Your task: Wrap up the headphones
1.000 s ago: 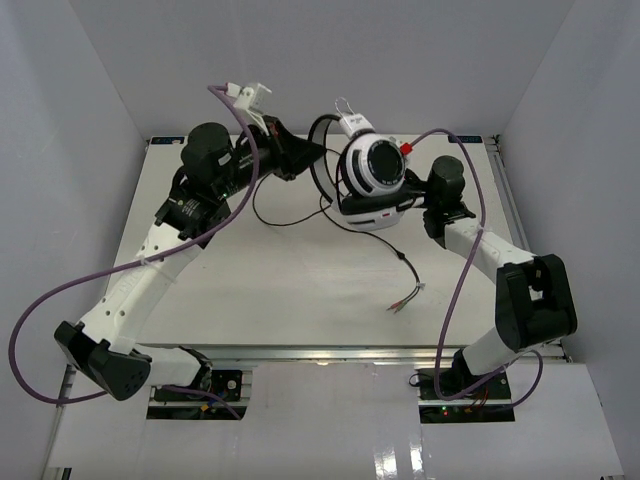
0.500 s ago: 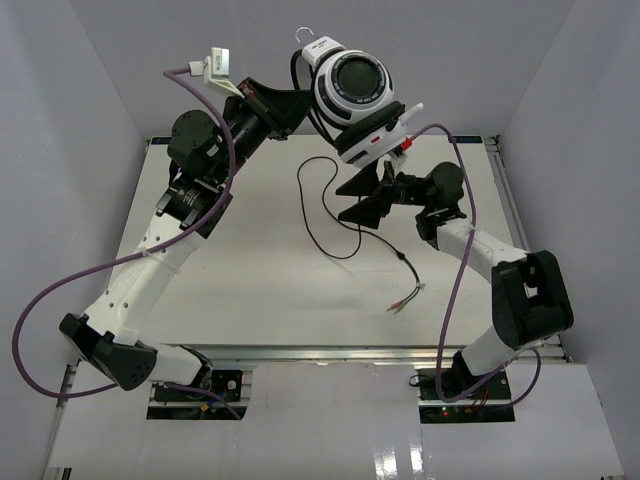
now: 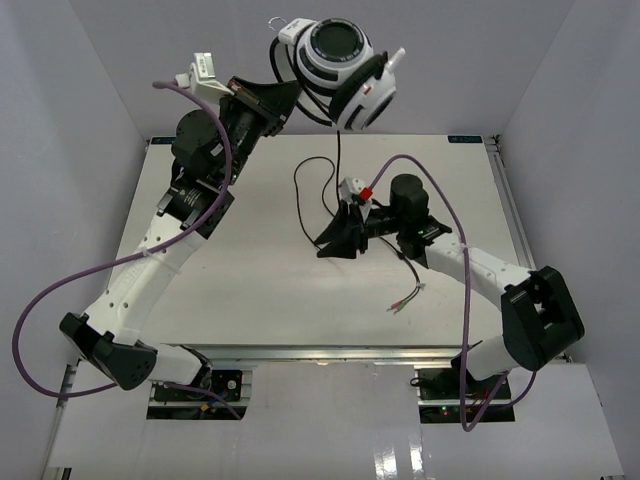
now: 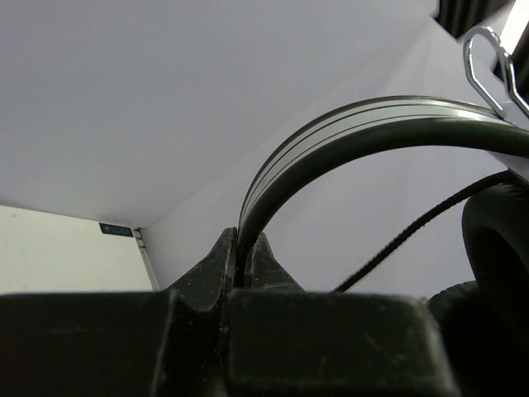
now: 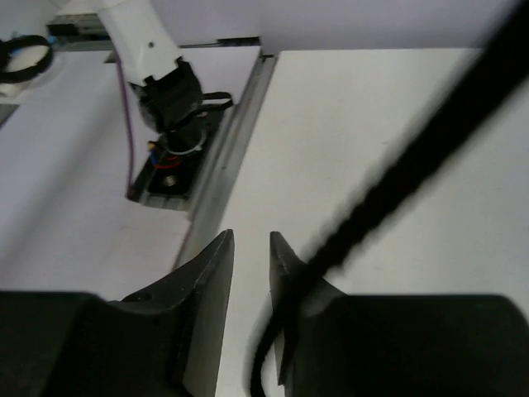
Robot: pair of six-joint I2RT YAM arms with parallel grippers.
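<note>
The headphones (image 3: 335,50), white with black-centred earcups, hang high above the table's far edge. My left gripper (image 3: 288,97) is shut on their thin black headband (image 4: 347,136), which runs up from between the left gripper (image 4: 242,241) fingertips. The black cord (image 3: 299,195) drops from the headset, loops on the table and ends in red and green plugs (image 3: 408,298). My right gripper (image 3: 325,243) sits well above the table's middle, pointing left. In the wrist view the right gripper (image 5: 252,241) is open with a narrow empty gap, and the blurred cord (image 5: 413,165) crosses its right finger.
The white table (image 3: 230,290) is walled in by pale panels on three sides. Purple cables (image 3: 40,310) loop off both arms. The left arm's base (image 5: 169,107) and a metal rail (image 5: 223,157) along the near table edge show in the right wrist view.
The left arm raised the headphones well above the table. The right gripper came off the earcup, opened wide, moved left toward the hanging cord, and its jaws have narrowed.
</note>
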